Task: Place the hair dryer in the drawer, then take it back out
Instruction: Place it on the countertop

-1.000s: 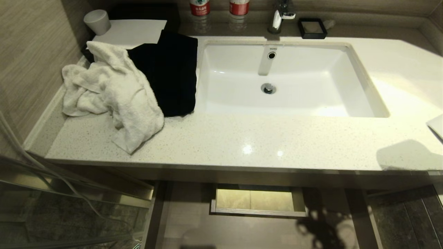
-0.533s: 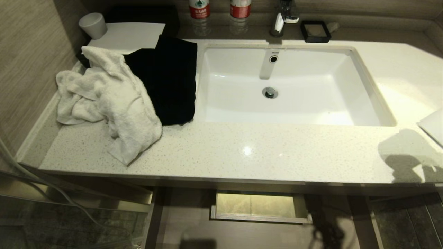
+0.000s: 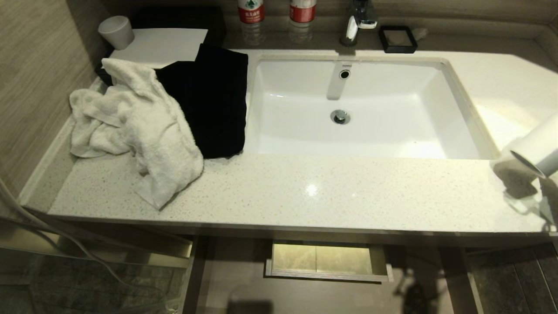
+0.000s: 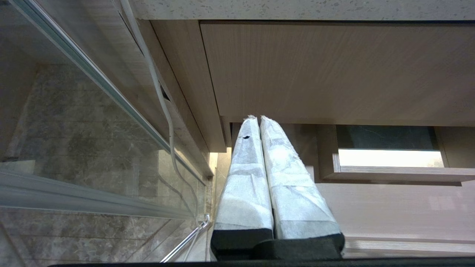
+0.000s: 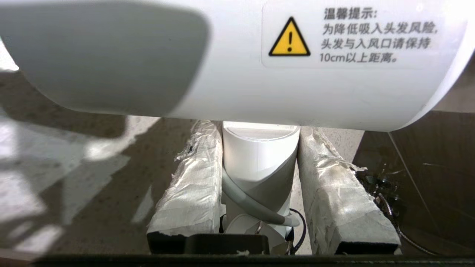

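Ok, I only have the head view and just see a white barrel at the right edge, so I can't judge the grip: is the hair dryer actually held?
Observer: Yes. In the right wrist view the right pincer is shut on the hair dryer, one finger on each side of its handle.
Operator: Where is the cord?
Observer: The cord crosses the handle low down, between the two fingers.
Operator: And the left pincer?
Observer: Shut and empty, below the countertop, pointing toward the wood-grain cabinet panel.
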Controlling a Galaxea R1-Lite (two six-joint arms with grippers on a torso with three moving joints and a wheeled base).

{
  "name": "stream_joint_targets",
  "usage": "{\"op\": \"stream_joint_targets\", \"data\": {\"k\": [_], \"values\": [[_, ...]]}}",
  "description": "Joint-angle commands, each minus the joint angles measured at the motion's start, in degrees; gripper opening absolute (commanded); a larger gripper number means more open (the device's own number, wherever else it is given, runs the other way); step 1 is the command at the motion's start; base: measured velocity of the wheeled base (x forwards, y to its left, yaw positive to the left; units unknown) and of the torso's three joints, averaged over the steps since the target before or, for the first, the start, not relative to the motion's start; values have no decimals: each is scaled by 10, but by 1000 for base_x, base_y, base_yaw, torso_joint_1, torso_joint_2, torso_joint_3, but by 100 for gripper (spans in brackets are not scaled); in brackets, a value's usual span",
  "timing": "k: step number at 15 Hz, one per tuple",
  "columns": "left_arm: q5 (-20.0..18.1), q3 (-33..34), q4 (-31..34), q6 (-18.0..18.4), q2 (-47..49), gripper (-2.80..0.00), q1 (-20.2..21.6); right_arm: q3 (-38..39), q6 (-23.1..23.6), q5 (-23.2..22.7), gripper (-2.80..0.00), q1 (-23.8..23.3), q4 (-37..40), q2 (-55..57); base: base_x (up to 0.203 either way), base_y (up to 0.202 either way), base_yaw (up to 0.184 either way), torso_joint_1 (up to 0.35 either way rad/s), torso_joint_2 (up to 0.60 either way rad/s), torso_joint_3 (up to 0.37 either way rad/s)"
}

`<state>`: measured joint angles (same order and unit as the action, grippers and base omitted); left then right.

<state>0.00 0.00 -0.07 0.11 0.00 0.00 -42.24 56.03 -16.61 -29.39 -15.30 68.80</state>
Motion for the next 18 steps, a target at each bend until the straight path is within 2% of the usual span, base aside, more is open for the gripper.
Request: {"op": "stream_joint_targets", "data": {"k": [1, 4, 5, 7, 9, 12, 16, 18], "values": [[0, 0, 0, 0, 0, -280, 0, -27, 4, -3, -280, -6, 2, 55, 0, 0, 0, 0, 0, 0], [0, 0, 0, 0, 0, -280, 0, -105, 23, -5, -280, -10, 17, 171, 0, 0, 0, 0, 0, 0], [0, 0, 0, 0, 0, -280, 0, -138, 31, -5, 0, -12, 27, 209, 0, 0, 0, 0, 0, 0], [0, 0, 0, 0, -1, -280, 0, -186, 43, -6, 0, -15, 43, 254, 0, 0, 0, 0, 0, 0], [0, 0, 0, 0, 0, -280, 0, -190, 60, -8, 0, -16, 42, 256, 0, 0, 0, 0, 0, 0], [0, 0, 0, 0, 0, -280, 0, -188, 62, -21, 0, -17, 41, 216, 0, 0, 0, 0, 0, 0], [0, 0, 0, 0, -1, -280, 0, -140, 75, -132, 0, -51, 42, 85, 0, 0, 0, 0, 0, 0], [0, 0, 0, 0, -1, -280, 0, -117, 88, -169, 0, -73, 49, 39, 0, 0, 0, 0, 0, 0]]}}
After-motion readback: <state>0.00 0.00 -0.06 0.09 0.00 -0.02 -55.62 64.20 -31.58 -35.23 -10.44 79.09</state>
